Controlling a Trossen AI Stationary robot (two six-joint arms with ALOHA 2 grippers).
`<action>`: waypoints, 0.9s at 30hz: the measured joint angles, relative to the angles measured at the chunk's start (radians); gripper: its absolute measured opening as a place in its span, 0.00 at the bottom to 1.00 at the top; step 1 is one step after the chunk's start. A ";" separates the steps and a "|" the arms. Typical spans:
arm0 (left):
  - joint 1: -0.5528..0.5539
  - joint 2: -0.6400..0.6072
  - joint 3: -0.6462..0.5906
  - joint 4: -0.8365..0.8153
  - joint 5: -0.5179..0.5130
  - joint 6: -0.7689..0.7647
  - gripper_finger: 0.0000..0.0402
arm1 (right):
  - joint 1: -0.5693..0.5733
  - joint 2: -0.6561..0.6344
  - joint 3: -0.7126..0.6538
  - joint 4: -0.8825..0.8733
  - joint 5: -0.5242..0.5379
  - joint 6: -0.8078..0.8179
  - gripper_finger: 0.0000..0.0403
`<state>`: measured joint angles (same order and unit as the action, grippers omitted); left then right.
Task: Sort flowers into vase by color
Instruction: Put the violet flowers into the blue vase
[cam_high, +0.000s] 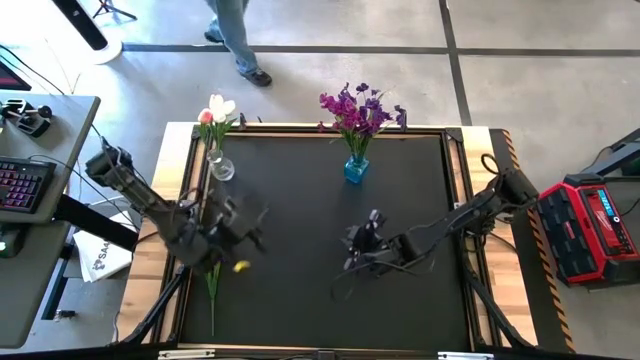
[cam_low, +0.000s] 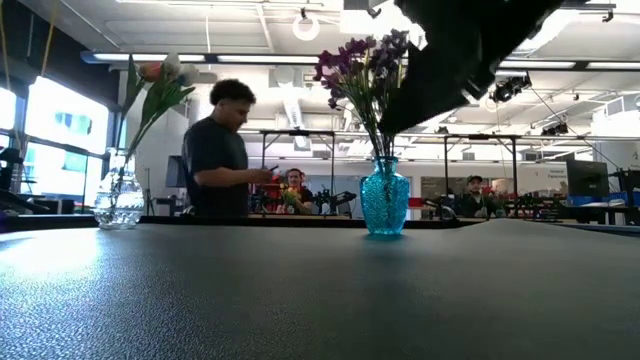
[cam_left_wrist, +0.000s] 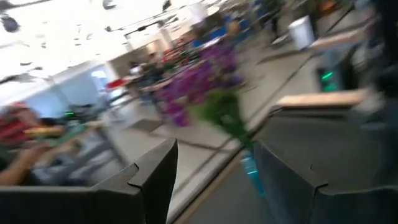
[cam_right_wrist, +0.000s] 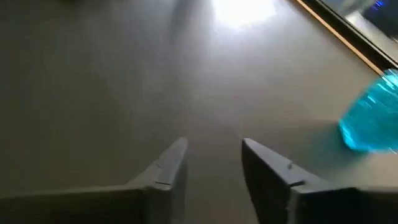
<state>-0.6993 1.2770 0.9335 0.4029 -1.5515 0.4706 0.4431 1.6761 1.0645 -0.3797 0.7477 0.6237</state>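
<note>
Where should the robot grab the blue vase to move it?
Probably at the thin neck of the blue vase, just under the rim. Come in level from the side. The vase stands upright, its belly is round and wide, and the purple flowers stick out of the top, so a pincer coming from above would likely squash them.

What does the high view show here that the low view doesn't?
High view only: the left gripper over the black mat, a flower with a yellow tip lying under the left arm, and a red case beside the table.
Low view only: the faces of people in the room behind.
Both: the clear vase with tulips and the blue vase with purple flowers.
</note>
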 joint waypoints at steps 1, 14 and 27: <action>-0.019 0.013 0.015 0.000 0.006 -0.024 0.50 | -0.001 0.000 0.000 -0.020 0.001 0.010 0.36; -0.088 0.009 0.032 -0.579 0.624 -0.986 0.50 | 0.000 0.070 0.000 -0.012 -0.045 0.032 0.63; -0.146 0.042 0.051 -1.498 1.307 -2.237 0.50 | 0.000 0.070 0.000 -0.007 -0.035 0.024 0.63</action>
<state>-0.8451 1.3193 0.9840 -1.0951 -0.2442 -1.7659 0.4431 1.7462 1.0645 -0.3868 0.7126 0.6473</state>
